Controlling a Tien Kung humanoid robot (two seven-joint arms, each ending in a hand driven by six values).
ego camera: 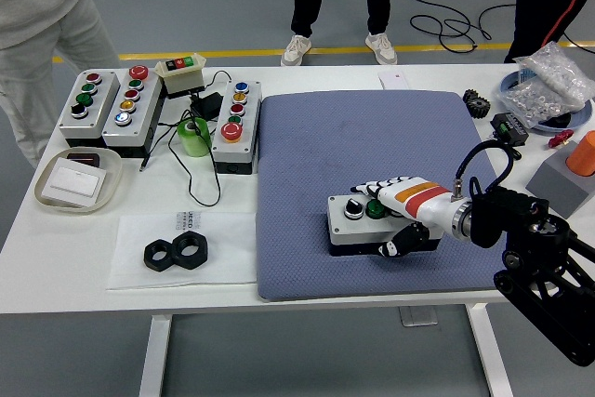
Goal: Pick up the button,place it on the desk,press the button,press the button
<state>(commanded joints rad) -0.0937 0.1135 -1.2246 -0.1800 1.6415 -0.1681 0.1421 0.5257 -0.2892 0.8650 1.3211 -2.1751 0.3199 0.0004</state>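
A small white button box point(350, 229) with a black knob point(353, 208) and a green button point(373, 210) on top lies on the blue mat point(353, 132), near the mat's front edge. My right hand point(376, 220) reaches in from the right and wraps the box's right end. Its fingers point(379, 190) curl over the top beside the green button, and the thumb point(390, 248) presses the front face. The box rests flat on the mat. My left arm does not show.
Three longer button boxes point(88, 102) point(131, 104) point(235, 125) stand at the back left with a green tape roll point(194, 137) and cables. Two black nuts point(175, 253) lie front left beside a tray point(46, 194). A bag of white parts point(548, 86) and an orange block point(584, 153) sit at the right. People stand beyond the table.
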